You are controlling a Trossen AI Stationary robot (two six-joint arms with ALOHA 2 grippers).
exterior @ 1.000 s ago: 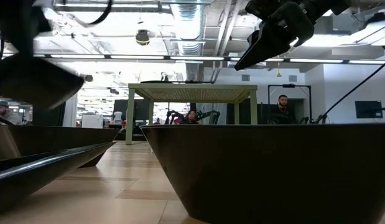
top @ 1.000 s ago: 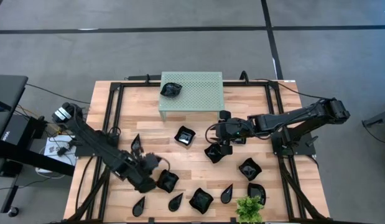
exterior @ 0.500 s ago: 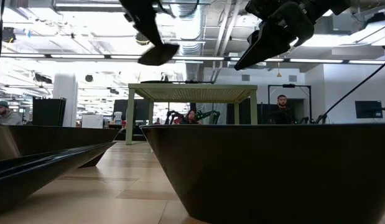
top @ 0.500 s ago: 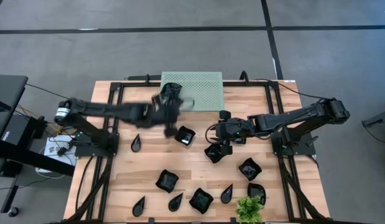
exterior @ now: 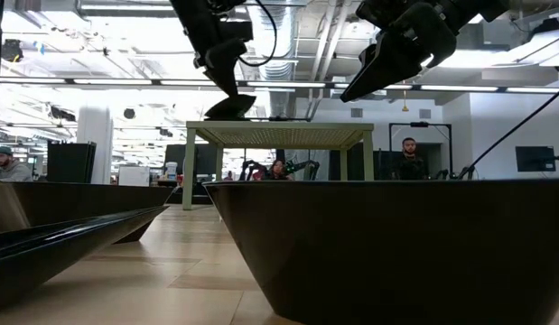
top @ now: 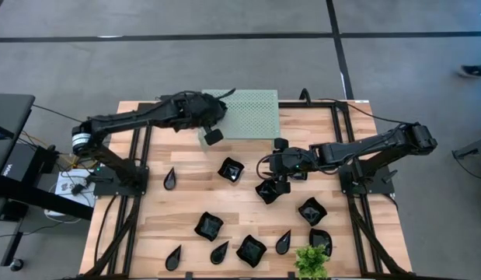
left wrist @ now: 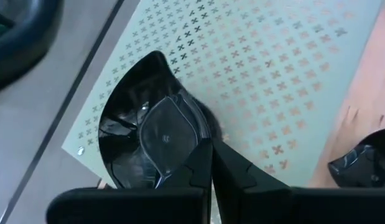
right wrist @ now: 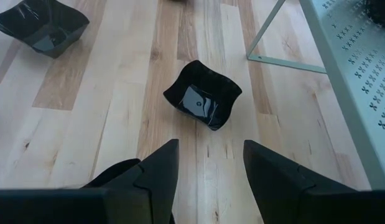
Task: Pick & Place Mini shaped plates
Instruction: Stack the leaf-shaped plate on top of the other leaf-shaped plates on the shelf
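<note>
The left gripper (left wrist: pixel 211 163) is over the far-left corner of the pale green perforated stand (top: pixel 252 117), its fingers (left wrist: pixel 198 165) clenched on the rim of a teardrop plate (left wrist: pixel 167 134). That plate sits inside a wavy-edged plate (left wrist: pixel 127 118) resting on the stand, close to the stand's left edge; most of the stand's top to the right lies open.

The right gripper (right wrist: pixel 208 165) hovers over the middle of the tabletop (top: pixel 248 198), fingers (right wrist: pixel 158 168) released and apart, with a square wavy-edged plate (right wrist: pixel 204 94) lying on the wood just beyond them. In the high view another plate (top: pixel 268 191) lies below this gripper.

More black plates are scattered across the near half of the tabletop, beside a small green plant (top: pixel 311 261) at the near edge.
</note>
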